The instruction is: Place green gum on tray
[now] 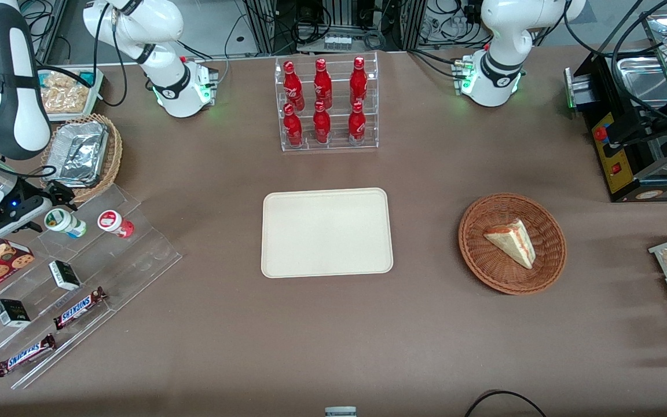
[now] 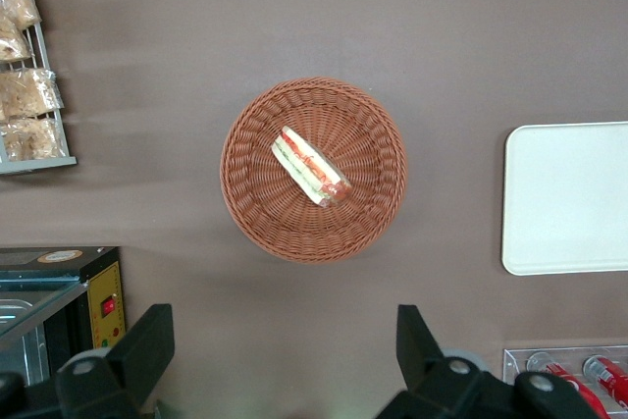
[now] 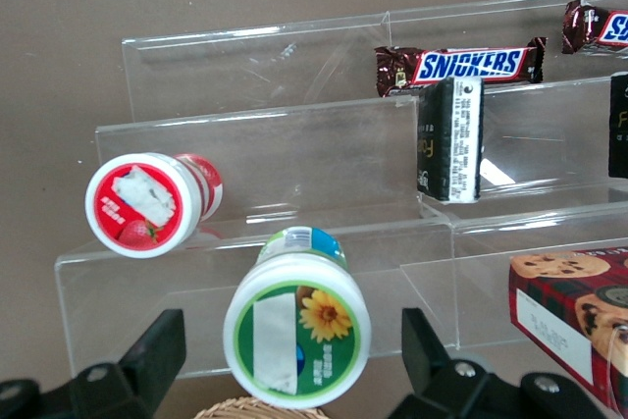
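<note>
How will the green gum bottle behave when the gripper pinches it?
Green gum lies tilted on the clear stepped shelf; being round, it may roll if nudged. Looks rigid, probably light. The open gripper straddles it, lid facing the fingers, so smooth sides might slip.

Robotics lab staged as a snack shop: arm bases [image 1: 186, 87] bolted to the table, cables at 12 o'clock, acrylic bottle rack [image 1: 326, 104], stepped candy display [image 1: 73, 289] at 8 o'clock.

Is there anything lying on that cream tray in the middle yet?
No, the tray is bare; the green gum sits on the clear rack by the open gripper.
</note>
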### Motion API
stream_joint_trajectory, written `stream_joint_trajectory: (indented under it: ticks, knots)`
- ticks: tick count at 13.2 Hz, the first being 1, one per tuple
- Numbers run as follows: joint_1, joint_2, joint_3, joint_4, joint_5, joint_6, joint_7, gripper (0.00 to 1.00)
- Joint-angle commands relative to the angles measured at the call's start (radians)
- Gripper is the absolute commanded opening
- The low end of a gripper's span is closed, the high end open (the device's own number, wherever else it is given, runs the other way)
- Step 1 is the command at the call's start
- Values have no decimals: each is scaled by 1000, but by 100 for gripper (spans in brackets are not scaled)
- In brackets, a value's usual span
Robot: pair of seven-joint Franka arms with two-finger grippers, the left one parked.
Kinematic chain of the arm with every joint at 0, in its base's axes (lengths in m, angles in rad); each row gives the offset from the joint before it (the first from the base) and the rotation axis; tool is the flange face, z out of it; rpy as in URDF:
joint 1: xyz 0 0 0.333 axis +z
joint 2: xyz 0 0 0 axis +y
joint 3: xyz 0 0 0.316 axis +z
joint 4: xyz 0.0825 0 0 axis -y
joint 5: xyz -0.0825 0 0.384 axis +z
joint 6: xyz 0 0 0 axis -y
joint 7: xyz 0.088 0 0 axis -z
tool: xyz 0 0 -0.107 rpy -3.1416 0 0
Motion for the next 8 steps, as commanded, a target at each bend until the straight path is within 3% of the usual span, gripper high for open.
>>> stream_joint_trajectory:
  ticks: [1, 2, 6, 8]
  knots:
    - [6, -7, -7, -11, 18, 29, -14, 34]
    - [9, -2, -6, -5, 17, 23, -14, 2]
    - [14, -10, -3, 27, 17, -17, -11, 0]
    - [17, -10, 1, 107, 17, -138, -5, 0]
